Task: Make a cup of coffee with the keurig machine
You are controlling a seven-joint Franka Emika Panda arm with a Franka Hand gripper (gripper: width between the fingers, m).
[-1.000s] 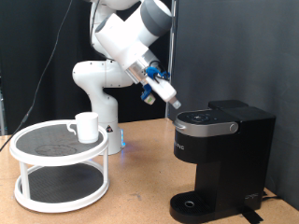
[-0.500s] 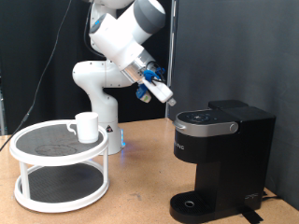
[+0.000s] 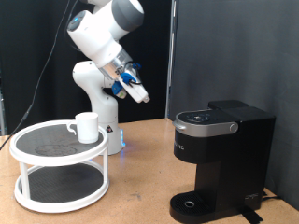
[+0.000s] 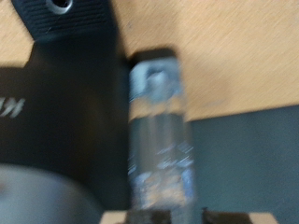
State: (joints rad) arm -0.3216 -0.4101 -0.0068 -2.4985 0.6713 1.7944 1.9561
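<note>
The keurig machine (image 3: 220, 157) stands on the wooden table at the exterior view's right, lid down, with nothing on its round drip tray (image 3: 192, 203). The white cup (image 3: 87, 126) stands on the top tier of a white two-tier round stand at the left. My gripper (image 3: 140, 96) hangs in the air between them, above and to the left of the machine, touching nothing. Its fingers look pressed together and hold nothing. The wrist view is blurred: the pale column is the machine's clear water tank, and the fingers show only at the bottom edge.
The white two-tier stand (image 3: 37, 191) takes up the exterior view's lower left. The arm's white base (image 3: 98, 93) stands behind it. A black curtain hangs behind the scene. Bare wooden table (image 3: 140, 177) lies between the stand and the machine.
My gripper has moved to the exterior view's left, away from the machine's lid that it was just above. The cup and the machine have not moved.
</note>
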